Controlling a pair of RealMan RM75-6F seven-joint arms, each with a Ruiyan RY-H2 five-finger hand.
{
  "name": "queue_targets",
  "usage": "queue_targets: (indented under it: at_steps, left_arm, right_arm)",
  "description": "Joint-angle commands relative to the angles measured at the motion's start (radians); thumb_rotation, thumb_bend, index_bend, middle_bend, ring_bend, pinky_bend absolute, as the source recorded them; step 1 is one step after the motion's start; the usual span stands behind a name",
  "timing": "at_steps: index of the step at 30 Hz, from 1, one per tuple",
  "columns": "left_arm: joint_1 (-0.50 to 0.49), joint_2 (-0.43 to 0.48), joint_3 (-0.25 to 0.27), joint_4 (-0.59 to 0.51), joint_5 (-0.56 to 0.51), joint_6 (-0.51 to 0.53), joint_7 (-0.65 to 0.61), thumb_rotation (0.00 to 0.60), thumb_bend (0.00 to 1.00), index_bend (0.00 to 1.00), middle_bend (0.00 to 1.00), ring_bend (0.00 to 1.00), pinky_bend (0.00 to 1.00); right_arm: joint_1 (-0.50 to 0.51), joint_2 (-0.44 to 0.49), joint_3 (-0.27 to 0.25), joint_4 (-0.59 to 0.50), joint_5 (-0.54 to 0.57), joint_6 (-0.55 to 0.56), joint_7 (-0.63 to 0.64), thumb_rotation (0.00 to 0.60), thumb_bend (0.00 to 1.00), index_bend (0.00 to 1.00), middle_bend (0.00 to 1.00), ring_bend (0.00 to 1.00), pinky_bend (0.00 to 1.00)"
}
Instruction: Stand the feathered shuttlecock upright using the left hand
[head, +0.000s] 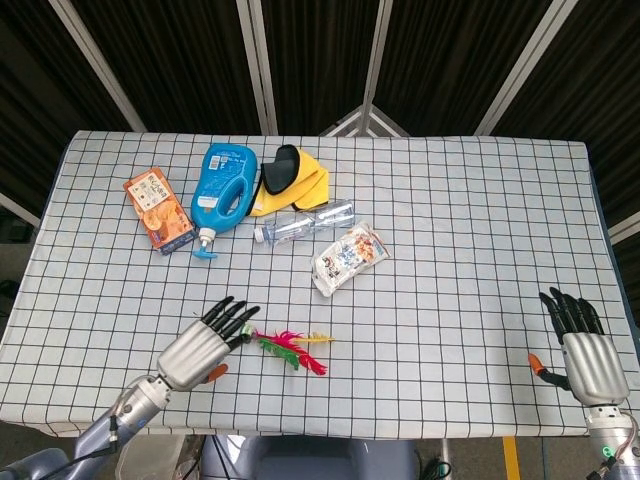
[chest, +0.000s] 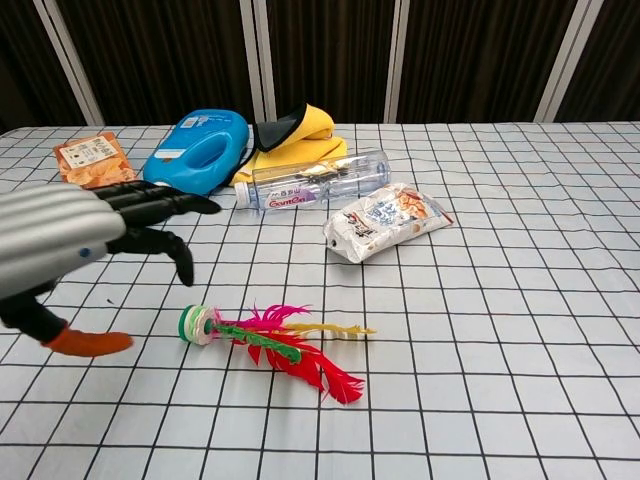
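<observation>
Shuttlecock (head: 283, 346) lies flat on the table (head: 450, 200), well in front of the bottle (head: 303, 222), its base end by the left hand (head: 198, 347), which hovers open, holding nothing. Right hand (head: 580, 350) rests open, far right of the shuttlecock.

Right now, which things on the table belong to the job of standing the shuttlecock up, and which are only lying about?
For the job: pink, red and green feathered shuttlecock lying flat; left hand, open above it.

Lying about: blue plastic jug, yellow cloth, clear plastic bottle, orange snack box, white snack packet; right hand.
</observation>
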Motion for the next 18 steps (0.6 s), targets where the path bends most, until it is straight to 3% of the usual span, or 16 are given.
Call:
queue_targets:
  at_steps: [1, 9, 18]
  left_arm:
    - [-0.039, -0.107, -0.027, 0.029, -0.048, -0.052, 0.066, 0.6, 0.37, 0.36, 0.0, 0.0, 0.0]
    - [-0.085, -0.251, -0.061, 0.09, -0.127, -0.099, 0.159, 0.6, 0.37, 0.38, 0.0, 0.0, 0.0]
    - [-0.095, -0.364, -0.059, 0.152, -0.169, -0.075, 0.224, 0.6, 0.42, 0.45, 0.0, 0.0, 0.0]
  right_arm:
    - [0.0, 0.001, 0.0, -0.001, 0.001, 0.0, 0.002, 0.6, 0.33, 0.0, 0.0, 0.0, 0.0]
    - [-0.003, 0.003, -0.003, -0.01, 0.007, -0.004, -0.003, 0.6, 0.33, 0.0, 0.0, 0.0, 0.0]
    - [-0.004, 0.005, 0.0, -0.012, 0.01, -0.002, 0.006, 0.6, 0.33, 0.0, 0.0, 0.0, 0.0]
